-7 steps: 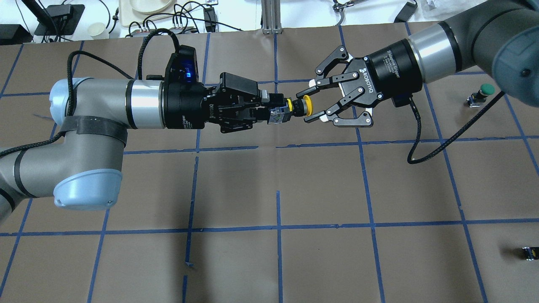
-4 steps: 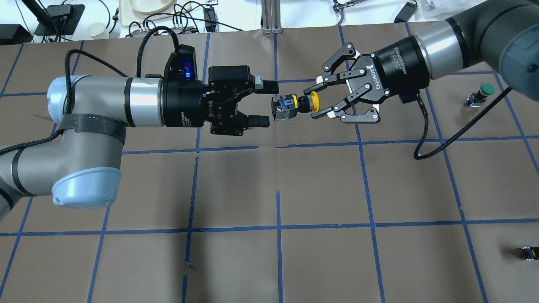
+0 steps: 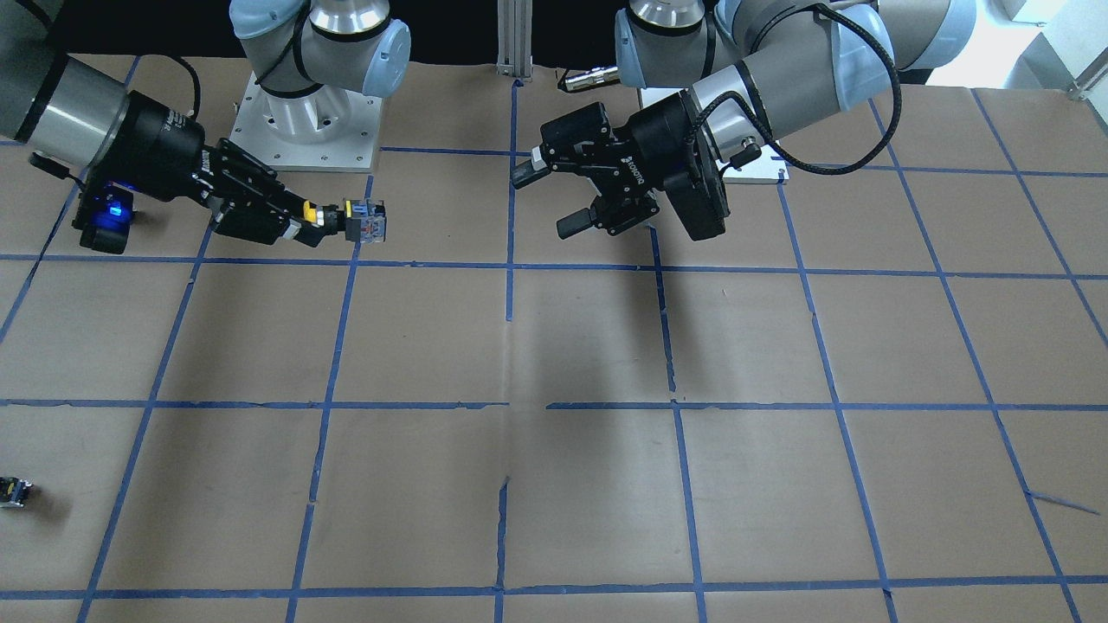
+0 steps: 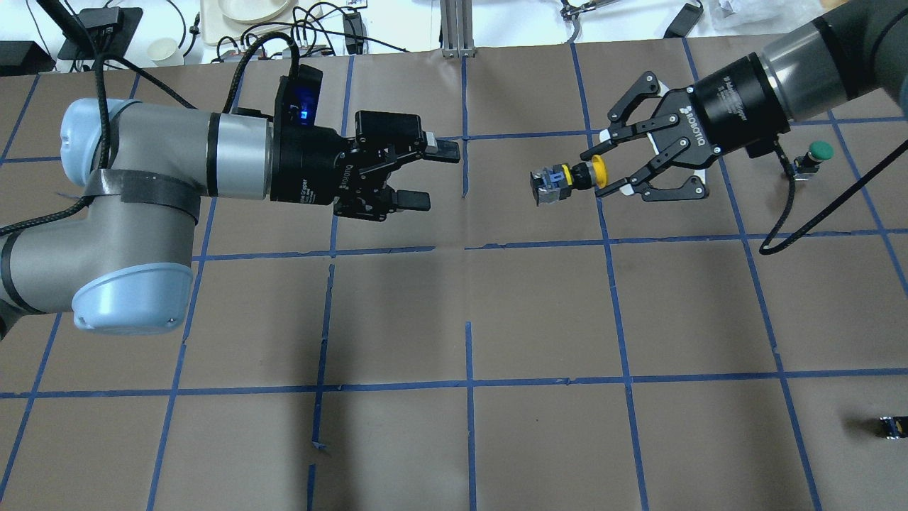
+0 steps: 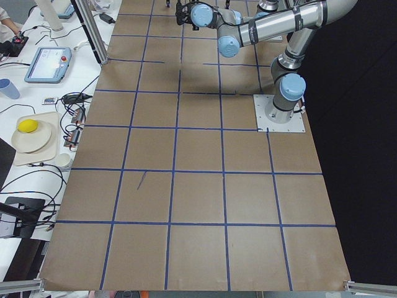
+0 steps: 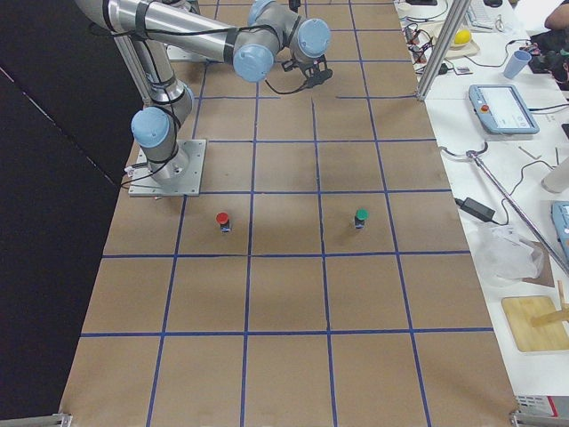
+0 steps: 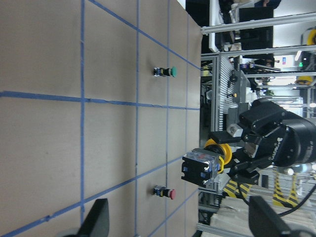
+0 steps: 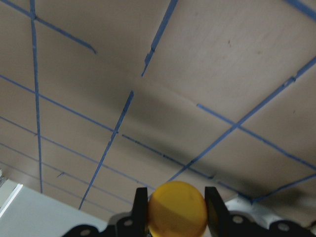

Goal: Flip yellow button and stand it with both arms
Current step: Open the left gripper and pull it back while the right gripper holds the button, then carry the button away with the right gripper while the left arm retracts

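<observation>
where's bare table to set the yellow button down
The centre squares under the gap between left gripper and right gripper, which holds the yellow button, are bare. Crowded: the robot's right end, with green button and red button.

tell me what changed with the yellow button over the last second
The black two-finger left gripper let go of the small yellow-capped push button and drew back, open. The black right gripper closed on its cap and carried it rightward in the overhead view. The green-capped button stayed put.
</observation>
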You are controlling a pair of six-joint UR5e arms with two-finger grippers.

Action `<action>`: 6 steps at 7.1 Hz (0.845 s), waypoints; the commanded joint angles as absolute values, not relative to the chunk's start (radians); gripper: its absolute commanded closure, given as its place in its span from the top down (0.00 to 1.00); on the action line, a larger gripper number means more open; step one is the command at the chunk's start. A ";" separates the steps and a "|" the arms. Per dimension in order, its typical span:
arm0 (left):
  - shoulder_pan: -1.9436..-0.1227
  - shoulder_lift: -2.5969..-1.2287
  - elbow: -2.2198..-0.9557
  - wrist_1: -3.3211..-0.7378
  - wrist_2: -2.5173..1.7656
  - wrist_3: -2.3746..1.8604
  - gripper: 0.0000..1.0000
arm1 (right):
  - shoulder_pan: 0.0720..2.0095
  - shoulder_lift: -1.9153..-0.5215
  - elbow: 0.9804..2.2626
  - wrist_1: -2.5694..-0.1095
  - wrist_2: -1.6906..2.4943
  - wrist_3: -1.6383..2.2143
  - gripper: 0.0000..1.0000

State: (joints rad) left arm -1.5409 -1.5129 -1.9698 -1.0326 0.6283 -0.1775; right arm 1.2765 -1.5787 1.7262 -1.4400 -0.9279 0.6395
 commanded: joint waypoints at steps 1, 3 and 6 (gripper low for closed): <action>-1.563 -1.517 -1.845 -1.166 0.892 -0.178 1.00 | 1.267 -1.528 1.738 -1.598 -1.093 0.522 0.01; -1.583 -1.546 -1.705 -1.372 1.175 -0.163 1.00 | 1.264 -1.519 1.744 -1.615 -1.311 0.502 0.01; -1.574 -1.548 -1.648 -1.512 1.465 0.038 1.00 | 1.240 -1.465 1.790 -1.774 -1.682 0.508 0.01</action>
State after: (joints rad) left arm -1.5775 -1.5475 -1.6621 -1.4755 1.3892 -0.0334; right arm 1.2577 -1.4845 1.7664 -1.7144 -1.5197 0.5097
